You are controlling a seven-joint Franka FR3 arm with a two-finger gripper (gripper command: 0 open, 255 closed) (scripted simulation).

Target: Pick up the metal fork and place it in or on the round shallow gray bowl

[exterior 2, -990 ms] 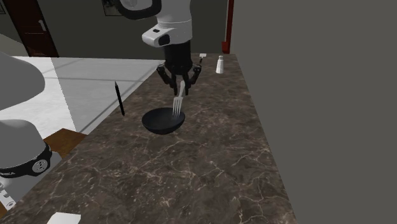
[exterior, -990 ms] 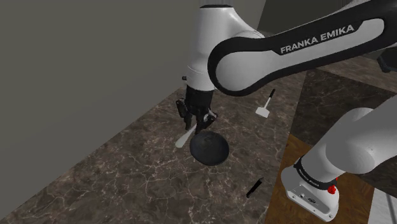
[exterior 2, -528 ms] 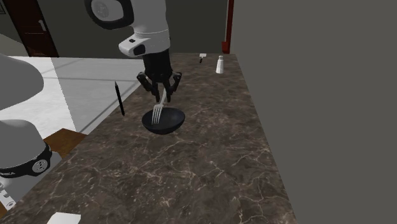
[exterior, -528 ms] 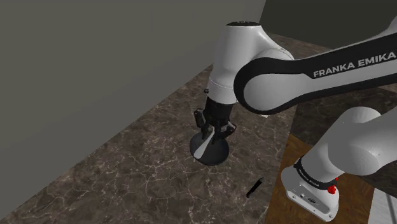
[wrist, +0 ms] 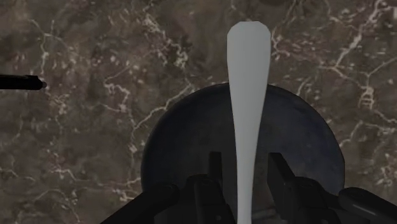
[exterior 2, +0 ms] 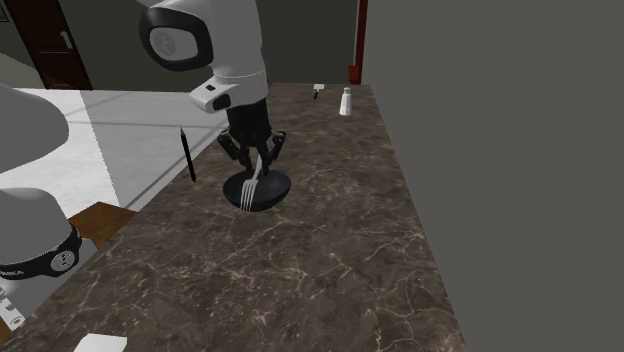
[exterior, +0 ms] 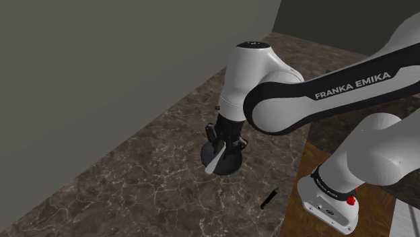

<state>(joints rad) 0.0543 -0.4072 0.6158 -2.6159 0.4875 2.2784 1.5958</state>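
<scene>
Dark marbled worktop (exterior 2: 340, 275) bore a dark round bowl (wrist: 184, 149); right above it, the pincer (wrist: 247, 163) stood open around a pale fork (wrist: 249, 89).

Bowl (exterior 2: 276, 187) on tabletop (exterior 2: 330, 270). Fork (exterior 2: 250, 188) over the bowl, beneath pincer (exterior 2: 253, 158). Pen (exterior 2: 187, 153) near the bowl, at the tabletop's edge. Shaker (exterior 2: 346, 101) well behind the bowl.
</scene>
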